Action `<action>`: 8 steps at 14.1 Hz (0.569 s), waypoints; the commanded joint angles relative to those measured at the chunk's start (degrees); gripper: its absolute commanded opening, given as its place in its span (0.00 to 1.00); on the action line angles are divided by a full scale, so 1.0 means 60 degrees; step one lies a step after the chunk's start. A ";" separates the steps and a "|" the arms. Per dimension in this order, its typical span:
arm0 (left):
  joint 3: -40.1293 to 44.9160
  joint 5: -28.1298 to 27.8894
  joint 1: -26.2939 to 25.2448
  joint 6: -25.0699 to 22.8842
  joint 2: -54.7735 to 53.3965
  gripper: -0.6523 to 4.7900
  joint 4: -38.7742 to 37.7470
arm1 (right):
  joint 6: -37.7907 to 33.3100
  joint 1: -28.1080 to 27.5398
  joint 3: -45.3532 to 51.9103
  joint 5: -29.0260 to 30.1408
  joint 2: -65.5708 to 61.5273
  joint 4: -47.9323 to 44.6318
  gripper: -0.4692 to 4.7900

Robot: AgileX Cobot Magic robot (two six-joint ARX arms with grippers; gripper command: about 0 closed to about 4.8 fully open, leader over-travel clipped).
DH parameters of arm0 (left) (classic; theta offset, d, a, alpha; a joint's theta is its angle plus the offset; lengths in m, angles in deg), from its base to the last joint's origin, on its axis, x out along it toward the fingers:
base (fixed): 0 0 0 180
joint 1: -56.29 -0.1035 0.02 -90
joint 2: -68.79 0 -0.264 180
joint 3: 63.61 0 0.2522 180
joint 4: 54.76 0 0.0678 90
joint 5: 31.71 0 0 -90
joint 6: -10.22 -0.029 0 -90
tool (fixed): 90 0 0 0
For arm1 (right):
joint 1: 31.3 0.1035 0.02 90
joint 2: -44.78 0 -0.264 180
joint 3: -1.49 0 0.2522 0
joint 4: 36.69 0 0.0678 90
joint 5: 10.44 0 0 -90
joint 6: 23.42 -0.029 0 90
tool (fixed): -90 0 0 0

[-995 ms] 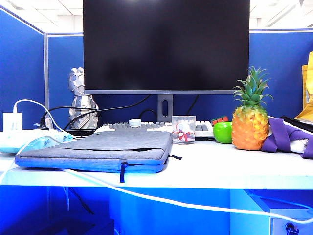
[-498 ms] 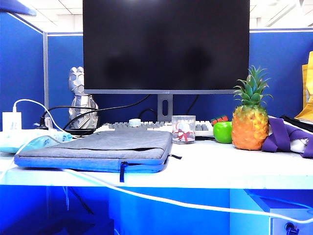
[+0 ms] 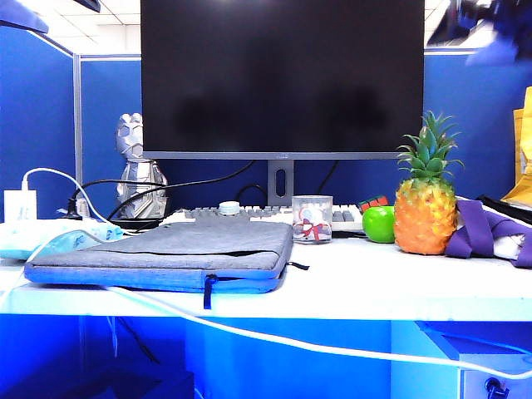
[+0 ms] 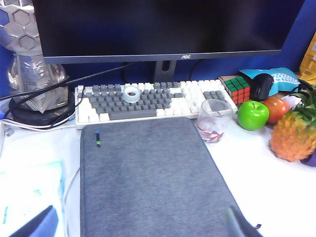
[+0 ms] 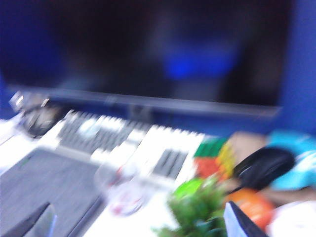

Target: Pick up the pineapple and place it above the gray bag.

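Both claws open (high); green apple beside pineapple.

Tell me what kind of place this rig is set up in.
Most likely an office cubicle desk. A large dark monitor stands over a keyboard, blue partition walls close in the back and side, and a mouse sits by a Rubik's cube.
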 commanded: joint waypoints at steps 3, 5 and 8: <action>-0.0062 0.0000 0.0004 0.0146 0.0004 1.00 -0.0182 | 0.0543 -0.0138 -0.0943 0.0382 -0.1268 0.0430 1.00; -0.0062 0.0004 0.0004 0.0146 -0.0168 1.00 -0.0142 | 0.1147 -0.0313 -0.1541 0.0368 -0.1778 0.1220 1.00; -0.0062 0.0124 0.0044 0.0459 -0.0820 1.00 0.0073 | 0.1064 -0.0401 -0.1800 0.0925 -0.2386 0.1286 1.00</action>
